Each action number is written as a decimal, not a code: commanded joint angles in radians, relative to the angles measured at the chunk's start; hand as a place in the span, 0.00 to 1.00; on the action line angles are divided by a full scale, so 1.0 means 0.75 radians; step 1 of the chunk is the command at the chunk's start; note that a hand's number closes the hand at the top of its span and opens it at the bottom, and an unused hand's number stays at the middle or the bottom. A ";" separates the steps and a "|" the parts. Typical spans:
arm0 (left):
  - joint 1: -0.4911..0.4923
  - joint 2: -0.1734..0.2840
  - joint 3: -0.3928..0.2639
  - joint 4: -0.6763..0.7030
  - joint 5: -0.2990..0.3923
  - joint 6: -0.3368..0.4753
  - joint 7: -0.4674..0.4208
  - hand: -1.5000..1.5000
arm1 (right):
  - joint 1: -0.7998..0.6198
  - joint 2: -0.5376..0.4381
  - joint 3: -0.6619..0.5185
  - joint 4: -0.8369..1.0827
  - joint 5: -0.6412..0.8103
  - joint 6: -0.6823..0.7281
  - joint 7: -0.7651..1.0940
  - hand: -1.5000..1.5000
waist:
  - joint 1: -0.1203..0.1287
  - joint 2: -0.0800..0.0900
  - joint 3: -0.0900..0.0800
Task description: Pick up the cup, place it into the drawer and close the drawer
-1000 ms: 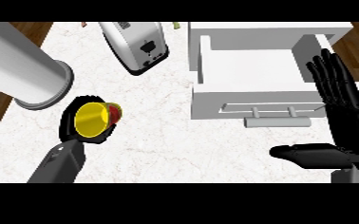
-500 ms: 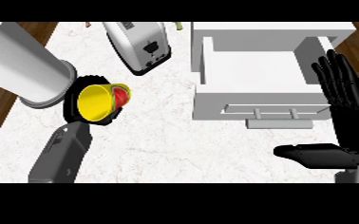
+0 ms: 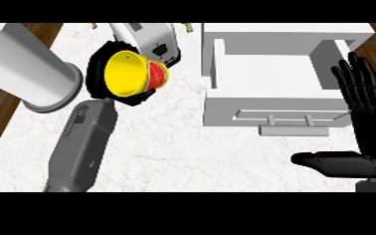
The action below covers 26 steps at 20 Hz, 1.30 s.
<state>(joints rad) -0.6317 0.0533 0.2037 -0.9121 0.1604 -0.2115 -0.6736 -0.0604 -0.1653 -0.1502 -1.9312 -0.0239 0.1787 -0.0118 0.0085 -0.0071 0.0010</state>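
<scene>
Head view: the left hand [image 3: 103, 82] has its fingers curled round the yellow cup [image 3: 131, 73], held up over the counter [image 3: 183, 144] at far left, just beside the toaster [image 3: 154, 40]. So it's the carry step, I'd say. Next it needs to swing right over the open drawer [image 3: 272, 69]. The right hand [image 3: 356, 87] rests open at the right edge.

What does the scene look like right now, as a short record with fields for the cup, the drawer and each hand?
cup: yellow with a red part, held up by the left hand, mouth facing the camera
drawer: white, pulled open, nothing visible inside, handle toward the robot
left hand: fingers curled round the cup
right hand: open, fingers straight, at the view's right edge beside the drawer
toaster: white, behind the cup
</scene>
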 commanded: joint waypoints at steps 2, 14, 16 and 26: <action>-0.144 -0.064 -0.081 -0.159 -0.035 0.158 0.244 1.00 | 0.004 -0.037 -0.043 0.000 -0.052 0.047 -0.001 0.00 | -0.015 0.005 0.000; -0.535 -0.071 -0.369 0.006 0.041 0.577 0.461 1.00 | 0.024 -0.020 -0.034 -0.050 -0.048 0.044 0.007 0.00 | -0.049 0.010 -0.001; -0.586 -0.071 -0.341 0.005 0.065 0.576 0.554 1.00 | -0.091 -0.073 -0.074 0.066 -0.087 0.073 0.035 0.00 | -0.030 0.011 -0.001; -0.795 -0.071 -0.518 0.504 0.321 0.663 0.383 1.00 | -0.048 -0.030 -0.049 0.086 -0.039 0.063 -0.062 0.00 | -0.073 0.025 0.000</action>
<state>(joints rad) -1.1961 0.0002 -0.1534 -0.6534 0.3646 0.2850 -0.3375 -0.0841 -0.1869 -0.1820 -1.8885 -0.0556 0.2250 -0.0425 -0.0406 0.0076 0.0007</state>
